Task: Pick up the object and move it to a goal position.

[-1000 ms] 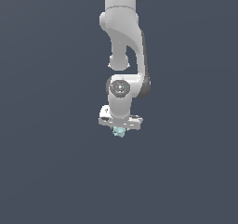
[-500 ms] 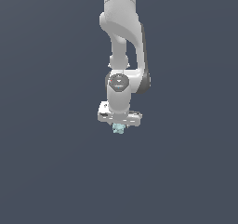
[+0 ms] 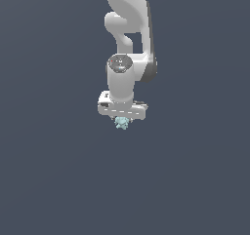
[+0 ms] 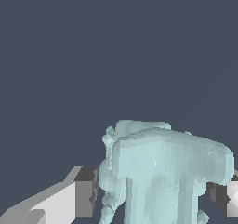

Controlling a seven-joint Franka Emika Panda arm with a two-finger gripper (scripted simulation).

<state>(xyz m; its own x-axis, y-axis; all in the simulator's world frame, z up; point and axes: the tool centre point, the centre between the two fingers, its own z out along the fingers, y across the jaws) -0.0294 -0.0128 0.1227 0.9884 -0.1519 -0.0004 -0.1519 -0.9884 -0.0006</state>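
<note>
The object [image 3: 121, 123] is a tiny pale teal lump with a bumpy outline, hanging just under the white gripper [image 3: 121, 120] in the exterior view. In the wrist view the object [image 4: 160, 172] fills the space between the two fingers [image 4: 79, 197], which press on it from both sides. The gripper is shut on the object and holds it off the ground below the white arm [image 3: 128, 44]. The fingertips are mostly hidden behind the object in the exterior view.
A plain dark blue-grey background [image 3: 53, 170] surrounds the arm on all sides. No other objects, containers or edges show, and no goal marker is visible.
The arm and gripper have risen in the exterior view, carrying the object upward with them. The grip on the object looks unchanged.
</note>
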